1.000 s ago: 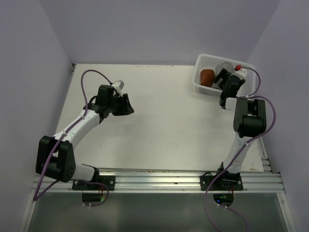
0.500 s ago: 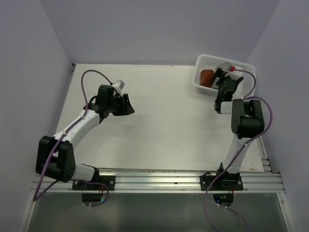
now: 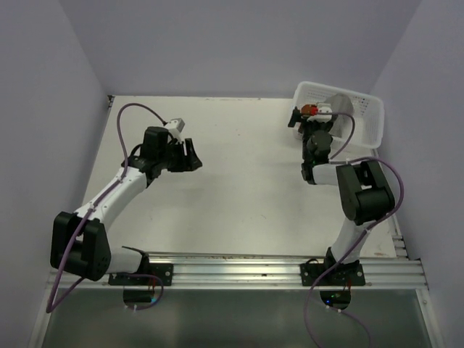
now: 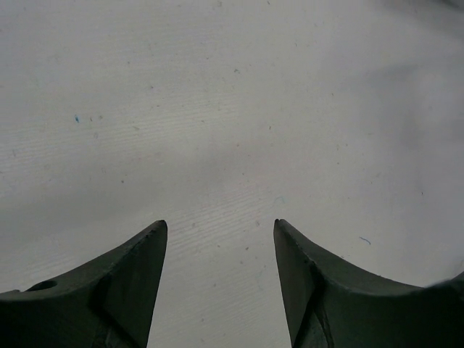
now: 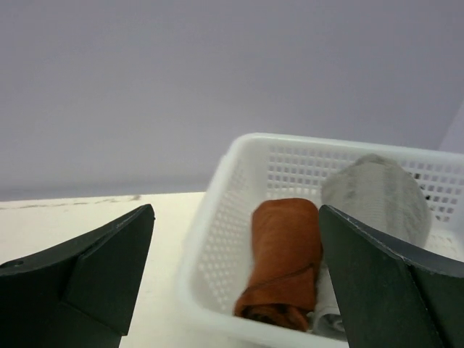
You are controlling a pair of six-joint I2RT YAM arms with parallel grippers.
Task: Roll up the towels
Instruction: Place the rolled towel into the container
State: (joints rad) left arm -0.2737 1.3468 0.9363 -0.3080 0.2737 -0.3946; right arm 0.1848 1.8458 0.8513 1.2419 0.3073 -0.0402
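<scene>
Two rolled towels lie side by side in the white mesh basket (image 5: 217, 217). The rust-brown towel (image 5: 284, 250) is on the left and the grey towel (image 5: 377, 194) on the right. My right gripper (image 5: 235, 210) is open wide just outside the basket's near-left corner, touching neither towel. From above, the grey towel (image 3: 341, 106) shows in the basket (image 3: 366, 116), with the right gripper (image 3: 312, 116) at the basket's left end. The rust-brown towel is partly hidden there. My left gripper (image 4: 220, 225) hangs open over bare table, also at the left (image 3: 190, 158), holding nothing.
The basket stands in the table's far right corner, close to the right wall. The white table (image 3: 246, 181) stretches between the two arms. Grey walls enclose it at the back and on both sides.
The right gripper has drawn out of the basket and swung to its left end. The left gripper's fingers have spread a little wider; that arm has barely shifted.
</scene>
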